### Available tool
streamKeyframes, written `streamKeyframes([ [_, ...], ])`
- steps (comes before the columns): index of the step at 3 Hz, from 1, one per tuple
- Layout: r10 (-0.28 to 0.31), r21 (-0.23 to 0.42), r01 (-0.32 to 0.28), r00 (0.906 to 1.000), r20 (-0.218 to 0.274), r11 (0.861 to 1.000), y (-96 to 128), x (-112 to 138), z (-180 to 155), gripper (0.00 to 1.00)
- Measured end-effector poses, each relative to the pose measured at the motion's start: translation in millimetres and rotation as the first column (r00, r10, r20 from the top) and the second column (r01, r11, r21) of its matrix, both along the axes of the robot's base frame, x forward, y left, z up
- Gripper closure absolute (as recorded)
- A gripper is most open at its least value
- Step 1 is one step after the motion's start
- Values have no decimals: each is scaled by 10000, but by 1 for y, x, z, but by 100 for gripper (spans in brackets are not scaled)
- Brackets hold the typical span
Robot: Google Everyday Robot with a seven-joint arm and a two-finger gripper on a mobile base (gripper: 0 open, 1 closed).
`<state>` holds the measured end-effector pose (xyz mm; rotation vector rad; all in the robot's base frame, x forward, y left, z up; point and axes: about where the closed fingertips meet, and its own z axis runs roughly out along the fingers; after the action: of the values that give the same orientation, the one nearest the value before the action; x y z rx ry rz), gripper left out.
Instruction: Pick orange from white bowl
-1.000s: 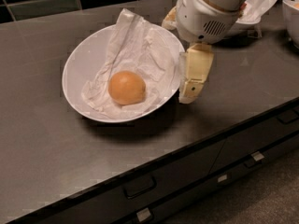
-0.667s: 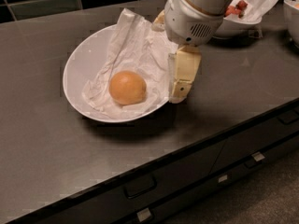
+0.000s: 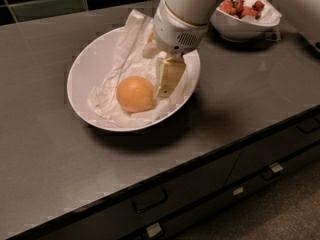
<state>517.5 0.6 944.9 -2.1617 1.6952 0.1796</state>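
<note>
The orange lies on crumpled white napkin inside the wide white bowl at the counter's middle. My gripper hangs from the white arm over the right half of the bowl, just right of the orange. It is open and empty. One cream finger reaches down beside the orange's right side, close to it; the other finger shows partly behind the wrist, further back over the napkin.
A smaller white bowl of red strawberries stands at the back right. The dark counter has its front edge above drawers with handles. A dark tiled wall runs along the back.
The gripper has moved left from outside the bowl's right rim to over the bowl, and now sits beside the orange. The orange and bowl have not moved.
</note>
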Motion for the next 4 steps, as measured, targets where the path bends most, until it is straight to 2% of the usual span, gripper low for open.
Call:
streamKeyframes([
  [1,185,76,-183,9996,-205,9998,9,7,-10,31],
  [3,390,165,-383,9982,-446,9991,19,12,-22,30],
  [4,509,570,-469,9962,-703,9973,38,28,-44,31],
])
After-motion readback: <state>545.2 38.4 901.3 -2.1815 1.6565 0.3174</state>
